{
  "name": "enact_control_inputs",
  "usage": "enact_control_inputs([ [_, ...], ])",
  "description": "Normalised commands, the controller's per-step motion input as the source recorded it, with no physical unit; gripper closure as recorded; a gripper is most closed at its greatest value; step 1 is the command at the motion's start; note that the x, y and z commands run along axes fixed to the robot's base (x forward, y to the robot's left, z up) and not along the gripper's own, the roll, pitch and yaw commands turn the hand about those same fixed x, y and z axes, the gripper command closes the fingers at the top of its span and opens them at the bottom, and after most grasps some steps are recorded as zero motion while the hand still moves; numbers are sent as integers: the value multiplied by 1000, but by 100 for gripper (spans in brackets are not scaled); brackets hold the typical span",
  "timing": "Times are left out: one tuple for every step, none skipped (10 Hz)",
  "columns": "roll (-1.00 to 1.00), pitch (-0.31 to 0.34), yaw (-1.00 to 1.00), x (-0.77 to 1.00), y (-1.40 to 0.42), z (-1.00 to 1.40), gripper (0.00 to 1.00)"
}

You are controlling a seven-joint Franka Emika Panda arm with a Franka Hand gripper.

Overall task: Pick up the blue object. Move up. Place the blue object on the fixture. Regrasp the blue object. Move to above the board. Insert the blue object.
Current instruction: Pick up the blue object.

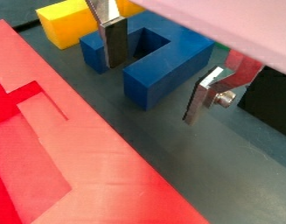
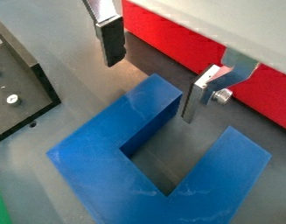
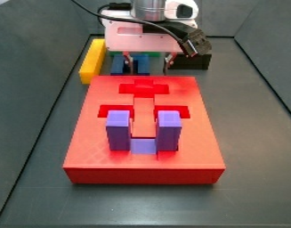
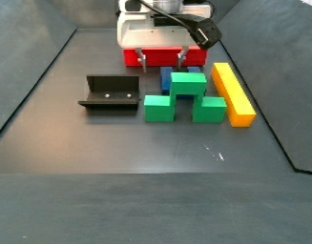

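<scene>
Gripper [image 2: 155, 74] fingers spread apart, straddling one prong of the blue object [image 2: 156, 162], not clamped

Tool [image 2: 151, 77] low near bench, pointing straight down, jaws apart. Both silver fingers with dark pads visible in both wrist views, one finger [image 1: 110, 39] and other [image 1: 209, 94] well separated, nothing clamped between. In side view, white wrist housing [image 3: 141, 36] upright, black cable looped beside it.
</scene>
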Motion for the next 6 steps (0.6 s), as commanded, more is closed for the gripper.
enact_control_inputs([
  [64,0,0,-23,129,0,0],
  [100,0,0,-26,86,-57,0],
  [91,0,0,-6,29,-77,0],
  [50,-1,0,-20,0,-169,0],
  [49,0,0,-11,0,-194,0],
  [56,0,0,0,0,-194,0],
])
